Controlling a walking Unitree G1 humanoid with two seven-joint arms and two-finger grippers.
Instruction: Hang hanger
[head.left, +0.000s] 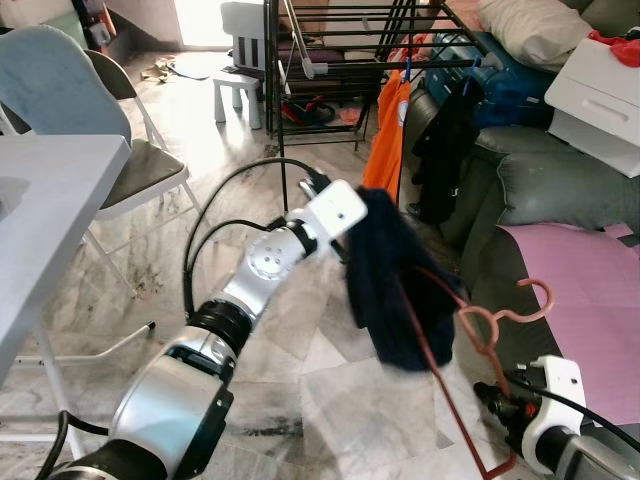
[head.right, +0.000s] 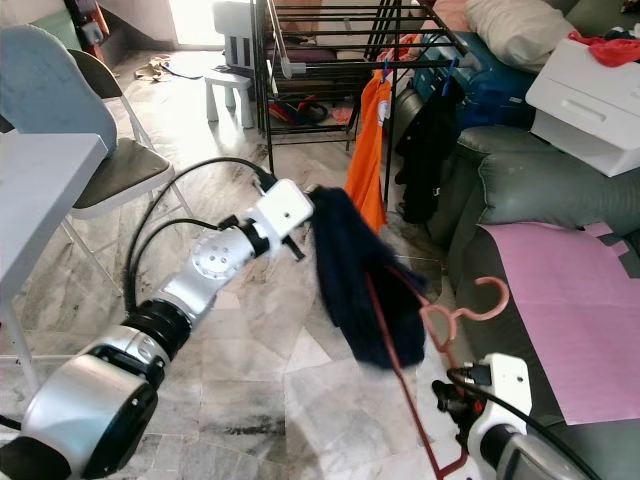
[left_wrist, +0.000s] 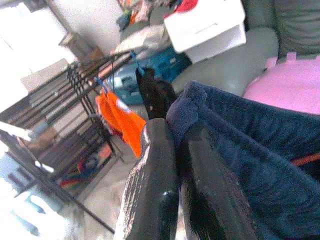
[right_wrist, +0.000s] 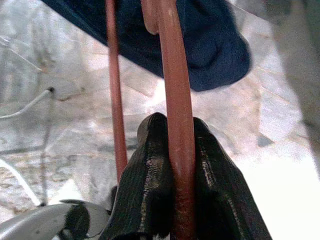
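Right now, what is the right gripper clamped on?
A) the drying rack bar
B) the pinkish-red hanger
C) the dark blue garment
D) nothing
B: the right gripper is shut on a bar of the pinkish-red hanger, while the left gripper pinches the dark blue garment.

hanger (head.left: 470, 345): salmon-pink hook, red-brown thin bars
garment on the hanger (head.left: 390, 290): dark navy, plain
left gripper (left_wrist: 172, 150): glossy black fingers
right gripper (right_wrist: 172, 165): black fingers
arms: silver, with white wrist housings and black cables
hanging shirt (head.left: 385, 135): bright orange
drying rack (head.left: 330, 60): black bars
sofa (head.left: 540, 190): grey-green
cloth on the sofa (head.left: 590, 300): pink
floor (head.left: 200, 230): pale grey marble, dark veining
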